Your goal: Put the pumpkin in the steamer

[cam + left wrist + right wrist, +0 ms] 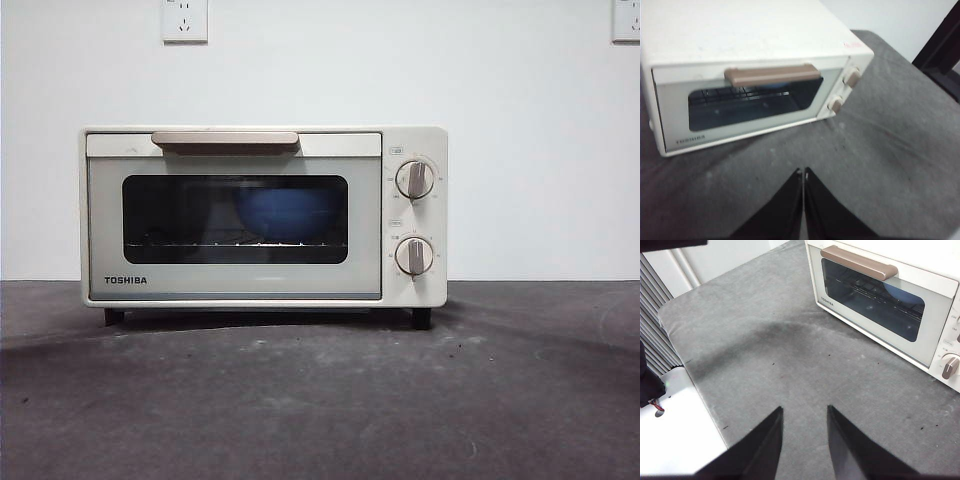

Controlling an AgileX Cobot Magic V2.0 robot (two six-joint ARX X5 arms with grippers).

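The steamer (263,215) sits square on the grey surface (320,400) with its door shut, the bar handle (225,140) across the top of the dark window and two knobs (414,180) stacked at the side. Through the glass I can make out a wire rack and something rounded and blue resting on it. I cannot see the pumpkin anywhere, neither on the surface nor clearly behind the glass, so where it lies I cannot say.

Both arms hang back in front of the steamer, well apart from it. The left gripper (803,172) has its fingers pressed together with nothing between them. The right gripper (805,412) holds its fingers apart, also empty, over bare cloth.

Judging by the task alone, a small pumpkin should be stiff and fairly light but glossy, so likely slippery. I would expect a grip across the ribbed body, fingers settled into the grooves, to hold better than pinching the stem. The door looks to need opening by the handle first
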